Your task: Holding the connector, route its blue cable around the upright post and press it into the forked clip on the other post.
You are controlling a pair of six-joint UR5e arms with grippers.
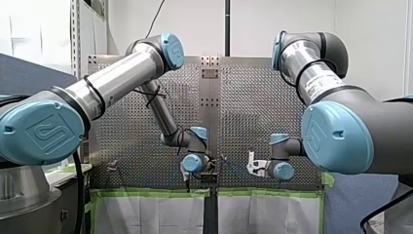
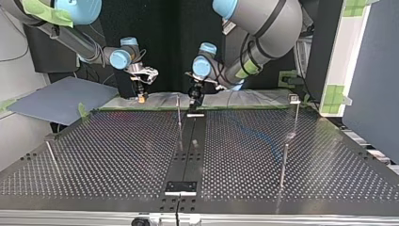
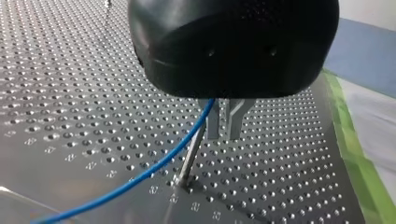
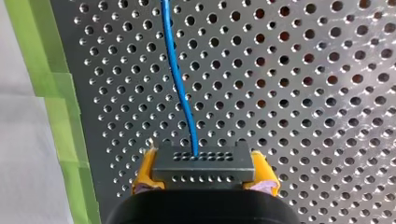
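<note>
A: What is hard to see?
B: The thin blue cable (image 3: 140,177) goes up behind my left gripper's (image 3: 223,136) round black shell, so that part is hidden. Its other end is cut off at the view's edge. The top view shows it only as a faint blue line.
A: And the connector?
B: My right gripper (image 4: 204,173) holds the dark grey, box-shaped connector (image 4: 204,161) between its two yellow pads (image 4: 144,172). The gripper's black body covers the back part of it.
A: What does it look like?
B: It has rows of tiny holes on its face. Its long side lies across, from pad to pad. The cable comes out of one hole and runs straight ahead, away from the gripper, with a soft bend, over the shiny metal table (image 4: 303,93) full of round holes.
A: And the left one?
B: Its two flat metal fingers (image 3: 212,123) stand close, with a thin gap and nothing in it. A thin metal post (image 3: 189,161) stands in the table under them. The cable crosses the post beside one finger; I cannot tell if they touch
</note>
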